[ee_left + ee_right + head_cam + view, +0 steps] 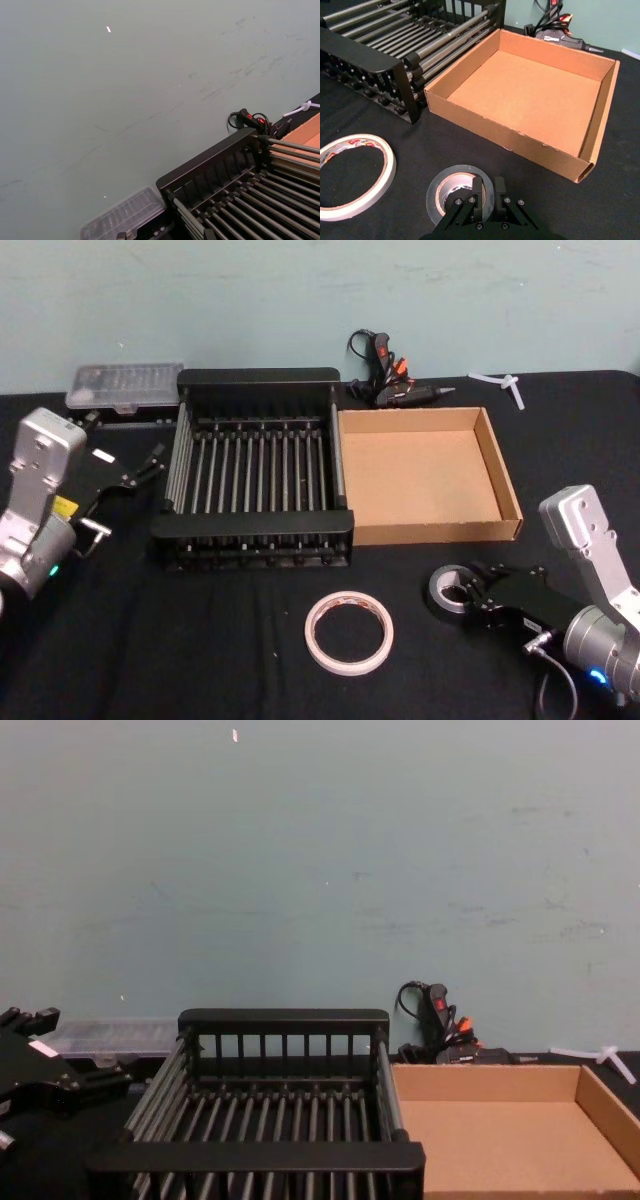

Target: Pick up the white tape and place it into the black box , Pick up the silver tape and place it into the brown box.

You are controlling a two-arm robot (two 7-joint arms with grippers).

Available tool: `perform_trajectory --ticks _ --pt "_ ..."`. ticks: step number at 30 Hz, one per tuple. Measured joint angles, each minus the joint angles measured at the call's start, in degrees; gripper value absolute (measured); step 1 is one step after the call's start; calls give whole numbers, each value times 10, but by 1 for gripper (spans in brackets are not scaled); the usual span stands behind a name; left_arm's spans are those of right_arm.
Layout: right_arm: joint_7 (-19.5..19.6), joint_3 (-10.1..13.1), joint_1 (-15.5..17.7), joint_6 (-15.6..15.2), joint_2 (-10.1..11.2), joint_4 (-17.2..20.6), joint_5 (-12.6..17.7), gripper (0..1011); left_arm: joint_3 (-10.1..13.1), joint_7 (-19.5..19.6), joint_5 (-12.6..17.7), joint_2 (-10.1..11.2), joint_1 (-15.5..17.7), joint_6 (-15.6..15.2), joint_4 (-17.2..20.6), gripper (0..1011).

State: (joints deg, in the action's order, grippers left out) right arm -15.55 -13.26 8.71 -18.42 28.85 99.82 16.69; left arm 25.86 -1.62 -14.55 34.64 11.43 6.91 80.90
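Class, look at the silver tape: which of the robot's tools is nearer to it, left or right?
Right. The right tool is at the silver tape, its fingers straddling the roll's wall. The left tool is far off, beyond the black box's left side.

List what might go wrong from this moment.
1. The right gripper has its jaws pinched on just the near wall of the silver tape, one inside the core; a thin hold like that may let the roll tilt or slip on lifting.
2. The brown box has raised walls, so a low carry might clip the front wall.
3. The white tape lies close by on the table and could get nudged.
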Motion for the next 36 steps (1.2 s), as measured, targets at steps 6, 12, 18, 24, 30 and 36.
perform_trajectory --ticks 6,12,18,24,30,36 --pt "-18 8 1 15 5 5 1 146 0 0 0 0 0 0 0 1001" --pt "-39 15 -8 32 17 11 6 146 0 0 0 0 0 0 0 1001" --pt "-51 15 -29 50 23 6 7 146 0 0 0 0 0 0 0 1001" --pt "-56 9 -65 65 19 -15 3 146 0 0 0 0 0 0 0 1001" --pt "-61 -3 -113 81 7 -48 -4 146 0 0 0 0 0 0 0 1001" --pt "-72 -22 -165 109 -5 -96 -21 145 0 0 0 0 0 0 0 1001"
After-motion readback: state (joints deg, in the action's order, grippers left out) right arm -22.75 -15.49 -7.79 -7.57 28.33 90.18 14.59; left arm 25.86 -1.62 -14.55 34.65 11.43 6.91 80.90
